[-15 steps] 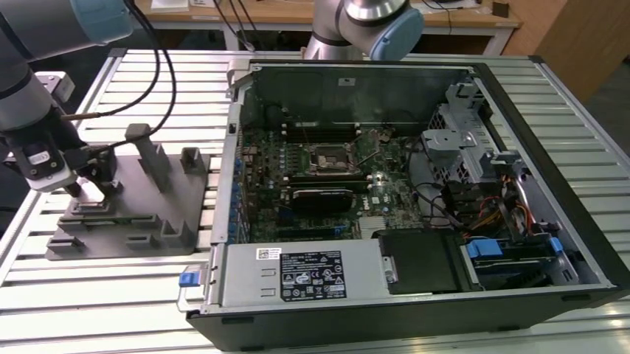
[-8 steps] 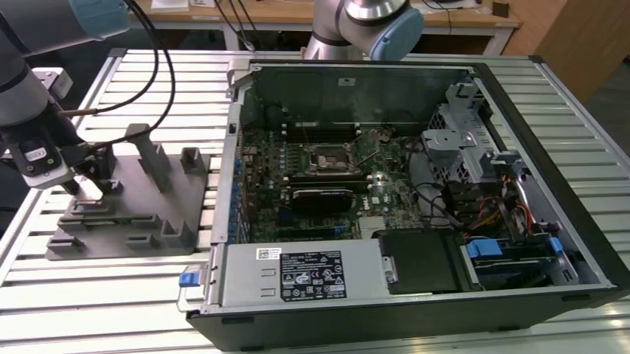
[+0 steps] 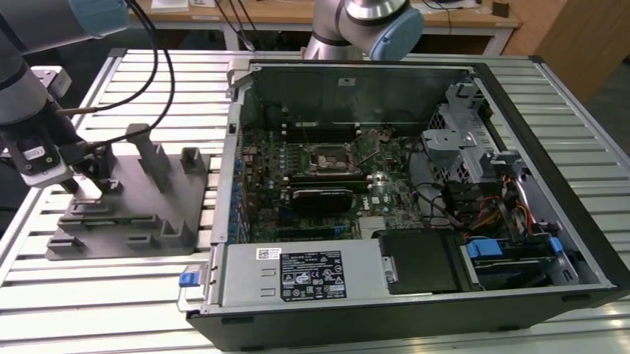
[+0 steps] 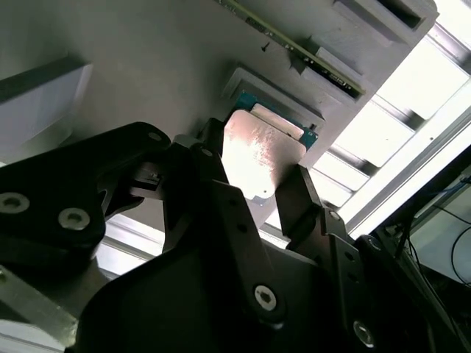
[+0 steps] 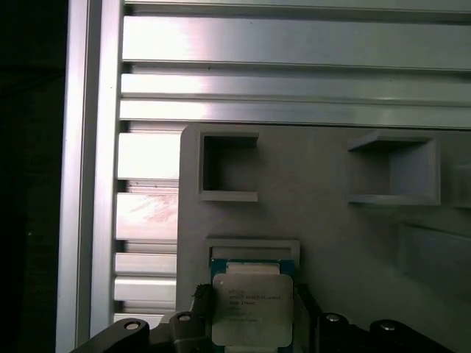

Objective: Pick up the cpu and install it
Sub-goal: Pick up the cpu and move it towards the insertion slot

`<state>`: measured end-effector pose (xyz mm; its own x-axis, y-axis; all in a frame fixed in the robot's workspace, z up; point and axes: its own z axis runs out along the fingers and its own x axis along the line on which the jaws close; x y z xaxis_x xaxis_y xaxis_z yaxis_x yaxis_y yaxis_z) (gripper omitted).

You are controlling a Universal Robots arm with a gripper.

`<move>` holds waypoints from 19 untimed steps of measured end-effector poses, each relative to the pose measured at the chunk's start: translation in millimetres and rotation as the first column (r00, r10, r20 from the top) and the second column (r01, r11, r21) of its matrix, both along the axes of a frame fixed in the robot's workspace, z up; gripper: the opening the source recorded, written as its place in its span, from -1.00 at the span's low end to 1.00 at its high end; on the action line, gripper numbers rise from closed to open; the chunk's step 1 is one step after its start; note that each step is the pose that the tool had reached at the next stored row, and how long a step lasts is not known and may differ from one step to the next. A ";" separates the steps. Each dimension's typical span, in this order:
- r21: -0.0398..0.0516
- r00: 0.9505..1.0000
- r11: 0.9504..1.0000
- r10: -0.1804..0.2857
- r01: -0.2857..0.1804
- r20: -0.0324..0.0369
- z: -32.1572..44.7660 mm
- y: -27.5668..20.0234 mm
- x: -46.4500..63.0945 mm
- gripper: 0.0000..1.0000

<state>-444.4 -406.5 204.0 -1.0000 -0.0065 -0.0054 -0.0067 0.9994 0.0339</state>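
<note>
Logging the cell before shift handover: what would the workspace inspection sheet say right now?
Surface: slatted aluminium table carrying a grey fixture and an open computer case.
Job's things: cpu at a fixture recess; motherboard socket looks unfilled.
Clutter: nothing seen.
Grippers: gripper closed on the cpu.
Cables: black cables beside the arm; wiring inside the case.
Surroundings: wooden bench behind the table.

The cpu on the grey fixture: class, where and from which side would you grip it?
Pinch two opposite edges, coming down from above: the cpu lies flat in a shallow pocket of the grey fixture, metal top up, so probably only edges offer purchase.
</note>
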 end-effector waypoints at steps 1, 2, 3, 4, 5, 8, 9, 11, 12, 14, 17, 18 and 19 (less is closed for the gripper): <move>0.000 1.000 1.000 0.000 0.000 0.000 1.2 0.0 0.0 0.06; 0.000 1.000 1.000 0.000 0.000 0.000 2.3 0.0 0.0 0.06; 0.000 1.000 1.000 0.000 0.000 0.000 3.5 0.0 0.0 0.06; 0.000 1.000 1.000 0.000 0.000 0.000 4.5 0.0 0.0 0.06; 0.000 1.000 1.000 0.000 0.000 0.000 5.9 0.0 0.0 0.06; 0.000 1.000 1.000 0.000 0.000 0.000 12.2 0.0 0.0 0.06; 0.000 1.000 1.000 0.000 0.000 0.000 14.7 0.0 0.0 0.06; 0.000 1.000 1.000 0.000 0.000 0.000 19.1 0.0 0.0 0.06; 0.000 1.000 1.000 0.000 0.000 0.000 21.6 0.0 0.0 0.06; 0.000 1.000 1.000 0.000 0.000 0.000 26.2 0.3 0.0 0.06; 0.000 1.000 1.000 0.000 0.000 0.000 35.2 0.5 0.0 0.06; 0.000 1.000 1.000 0.000 0.000 0.000 39.0 0.5 0.0 0.06; 0.000 1.000 1.000 0.000 0.000 0.000 42.7 0.6 0.0 0.06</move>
